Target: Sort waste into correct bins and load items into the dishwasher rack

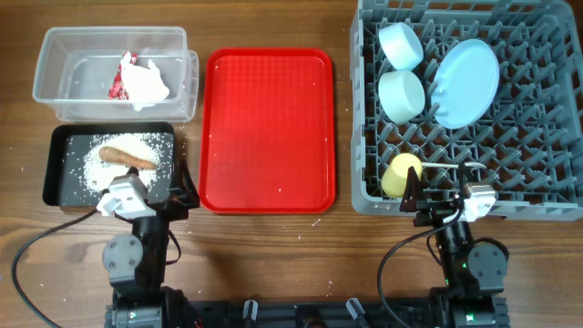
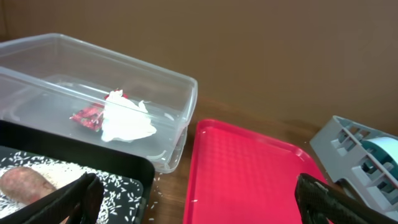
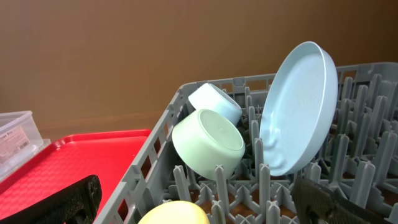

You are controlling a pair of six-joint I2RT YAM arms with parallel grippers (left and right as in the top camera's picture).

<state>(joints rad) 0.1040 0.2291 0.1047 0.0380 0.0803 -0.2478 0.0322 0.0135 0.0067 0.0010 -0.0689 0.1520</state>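
Dark fingers (image 2: 68, 199) of the left gripper (image 2: 198, 186) fill the bottom corners of the left wrist view. They are spread wide, with nothing between them and nothing touched. Past them lie the far right corner of the black tray (image 2: 134, 171) and the red tray (image 2: 249, 168). The right gripper (image 3: 196, 186) shows the same way at the foot of its own view: its fingers are far apart and empty, and it hangs at the near wall of the dishwasher rack (image 3: 163, 127).

By my reading the sorting is all but done. Seen from overhead, the crumpled wrapper (image 1: 137, 80) rests inside the clear tub (image 1: 55, 55) at upper left. Just below it, the black tray holds the rice grains (image 1: 91, 169) and the brown food piece (image 1: 127, 157). On the right side of the frame the rack carries two bowls (image 1: 402, 94) on their sides. The plate (image 1: 466, 80) stands on edge just to their right, and the yellow cup (image 1: 401, 173) sits near the rack's lower left corner. The red tray in the centre is bare apart from a stray grain or two. The spoon lies just right of the cup, but I cannot pick out the small dark chunk in any view.

What is left is likely only tidying. If the loose grains are to be cleared, the left arm would need a careful, nearly closed pinch low over the red tray. Otherwise both arms only need to draw back, open and clear of the rack and bins.
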